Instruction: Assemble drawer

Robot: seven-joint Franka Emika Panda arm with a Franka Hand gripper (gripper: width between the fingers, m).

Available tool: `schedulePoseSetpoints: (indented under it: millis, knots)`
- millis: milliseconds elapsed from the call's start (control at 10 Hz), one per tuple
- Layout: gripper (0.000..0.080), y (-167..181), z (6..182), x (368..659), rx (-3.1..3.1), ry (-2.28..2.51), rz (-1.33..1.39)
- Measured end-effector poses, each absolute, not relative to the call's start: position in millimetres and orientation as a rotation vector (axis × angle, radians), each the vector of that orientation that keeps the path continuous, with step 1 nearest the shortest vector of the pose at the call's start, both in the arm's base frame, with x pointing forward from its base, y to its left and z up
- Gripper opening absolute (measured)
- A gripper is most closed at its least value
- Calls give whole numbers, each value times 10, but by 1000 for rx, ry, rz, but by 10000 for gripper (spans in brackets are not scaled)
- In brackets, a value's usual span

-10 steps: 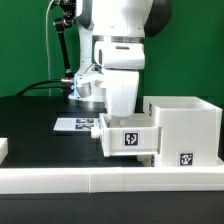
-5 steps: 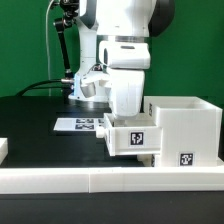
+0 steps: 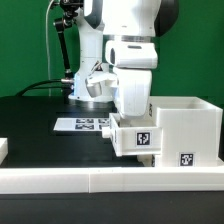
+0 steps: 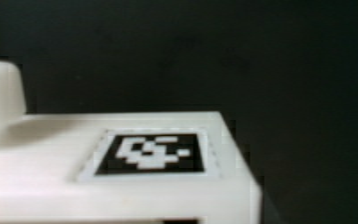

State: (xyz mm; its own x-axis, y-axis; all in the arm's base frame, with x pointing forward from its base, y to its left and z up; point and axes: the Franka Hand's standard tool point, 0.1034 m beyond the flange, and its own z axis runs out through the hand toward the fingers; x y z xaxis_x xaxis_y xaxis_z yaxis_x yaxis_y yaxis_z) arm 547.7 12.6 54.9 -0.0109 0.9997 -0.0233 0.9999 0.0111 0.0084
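The drawer's large white housing (image 3: 186, 122) stands at the exterior view's right, with a tag low on its front. My gripper (image 3: 130, 116) reaches down into a small white box tray (image 3: 137, 139) with a tag on its front. It slides the tray into the housing's left side. The fingertips are hidden behind the tray wall. In the wrist view the tray's tagged face (image 4: 153, 152) fills the lower part, and no fingers show. A second tray is not in view.
The marker board (image 3: 82, 124) lies flat on the black table behind the tray. A long low white rail (image 3: 100, 181) runs along the front. A white block end (image 3: 3, 149) shows at the exterior view's left edge.
The arm and the small tray have moved toward the exterior view's right, further into the housing.
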Motion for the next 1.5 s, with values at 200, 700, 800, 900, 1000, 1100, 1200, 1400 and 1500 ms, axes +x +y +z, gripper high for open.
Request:
schedulePoseSetpoints:
  millis: [200,700,800,900,1000,1100,1200,1400,1500]
  knots:
    - [44,141,546,5476,2186,2225,-16]
    - [270,146,551,5476,2190,2220,-15]
    - [466,157,573,5486,2186,2220,-12]
    - [585,160,610,5502,2182,2218,-7]
    - [630,153,673,5516,2177,2215,-9]
    - [630,134,762,5539,2172,2210,-14]
    - [646,87,870,5575,2168,2202,-22]
    - [649,-87,1024,5659,2146,2210,-50]
    - [649,-187,1099,5724,2150,2200,-64]
